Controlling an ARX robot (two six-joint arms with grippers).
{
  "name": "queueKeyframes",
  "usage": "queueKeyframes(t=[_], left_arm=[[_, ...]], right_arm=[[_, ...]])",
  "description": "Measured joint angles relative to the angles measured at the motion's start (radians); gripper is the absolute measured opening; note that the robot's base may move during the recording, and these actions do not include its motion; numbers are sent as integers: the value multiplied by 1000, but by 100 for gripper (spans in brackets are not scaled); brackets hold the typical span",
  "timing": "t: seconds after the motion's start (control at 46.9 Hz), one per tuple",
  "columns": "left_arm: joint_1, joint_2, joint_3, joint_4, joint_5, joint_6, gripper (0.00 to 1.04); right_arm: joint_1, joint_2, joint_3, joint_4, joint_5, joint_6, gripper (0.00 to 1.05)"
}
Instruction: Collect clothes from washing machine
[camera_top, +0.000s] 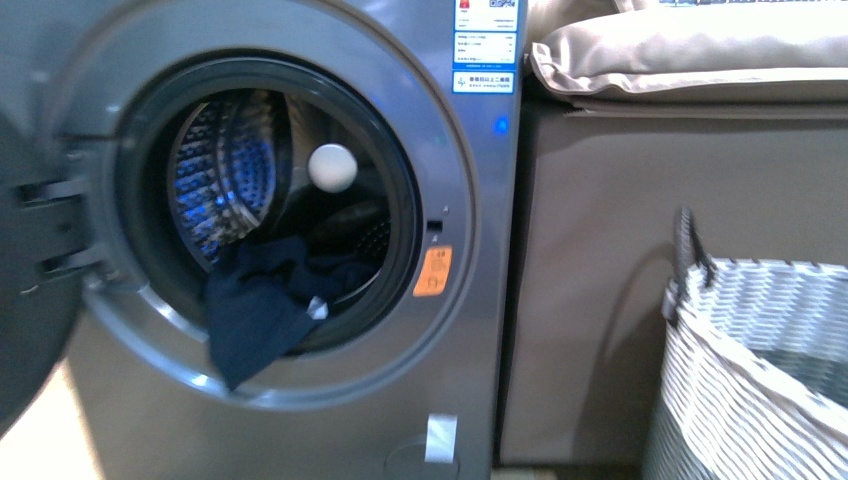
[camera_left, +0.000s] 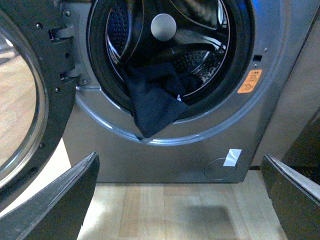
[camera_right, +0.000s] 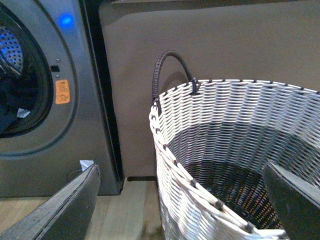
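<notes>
Your left claw (camera_left: 180, 158) is spread wide and holds nothing. The clothes (camera_left: 154, 106) lie straight ahead of it, well apart, drooping over the lip of the open washing machine (camera_left: 280, 75). Your right claw (camera_right: 180, 166) is also wide and empty, facing the basket (camera_right: 235, 112) near it. Nothing is collected yet, so I judge the whole job is left to do.

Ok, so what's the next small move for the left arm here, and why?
Probably ease the left gripper forward toward the clothes. The washing machine has its door swung open, the dark garment hangs out over the lower rim within plain view, and the gripper is open, empty and well short of the cloth.
</notes>
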Motion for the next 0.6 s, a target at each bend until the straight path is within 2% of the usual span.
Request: queueKeyframes(t=[0.597], left_arm=[[5, 2, 1, -3, 19, -15, 98]], right_arm=[[1, 0, 0, 0, 2, 0, 97]])
